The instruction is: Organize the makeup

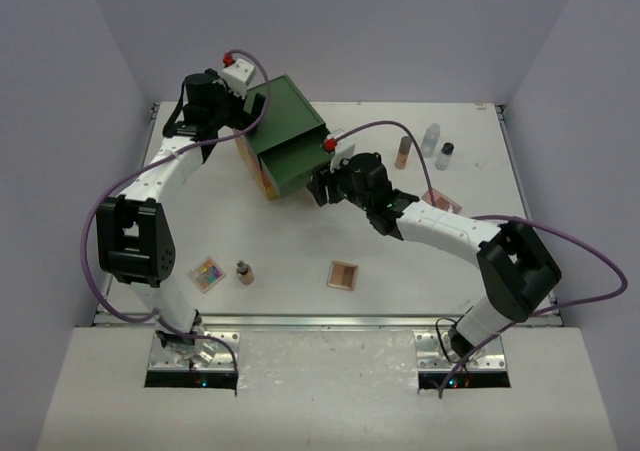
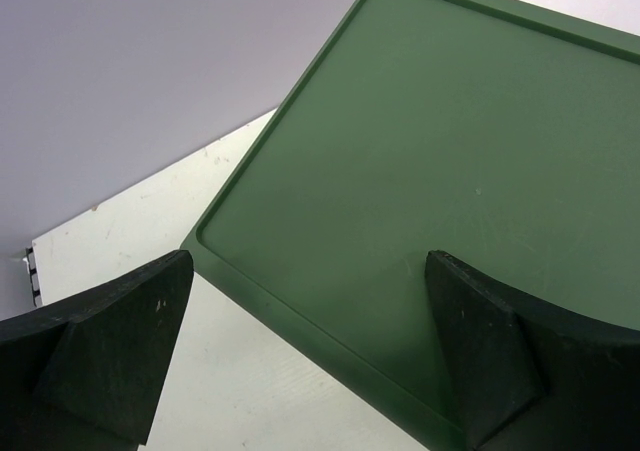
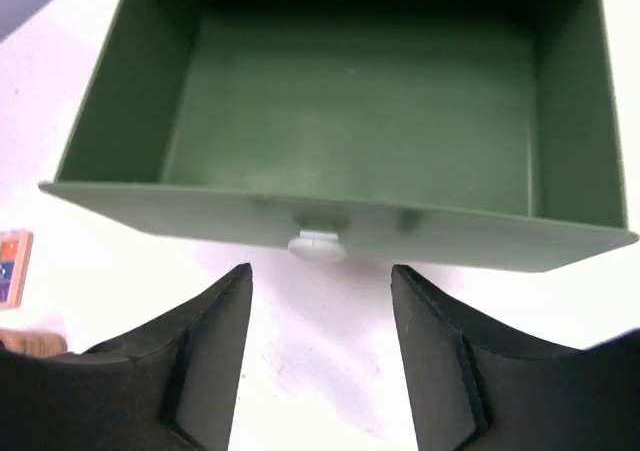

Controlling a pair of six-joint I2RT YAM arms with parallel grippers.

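Observed: the green box (image 1: 285, 121) stands at upper centre of the tabletop (image 1: 300, 241). Its top drawer (image 3: 350, 111) is drawn out and, as far as the right wrist view shows, empty. The right jaws are spread and pinch nothing. They sit just short of the drawer's pale knob (image 3: 316, 243), which lies between and slightly beyond the fingertips. The left jaws are likewise spread and hold nothing, poised over a corner of the box lid (image 2: 430, 171); whether they touch it cannot be told. None of the makeup is in the drawer. A multicoloured palette (image 1: 208, 273), a tan bottle (image 1: 245, 272) and a brown palette (image 1: 344, 274) lie along the lower middle of the frame. A second tan bottle (image 1: 403, 151), a clear bottle (image 1: 431, 139) and a dark-capped bottle (image 1: 445, 155) stand at upper right, with a pink palette (image 1: 443, 202) partly under the right arm (image 1: 450, 229). Assessment: the drawer is ready and loading has not begun. Recommended: back the right jaws clear of the knob without nudging the drawer shut. Take the upper-right bottles first, as nearest, gripping each low and upright, and lower it well inside the drawer walls. The left jaws should steady the box, which may slide. Flat palettes will likely need an edge pinch.
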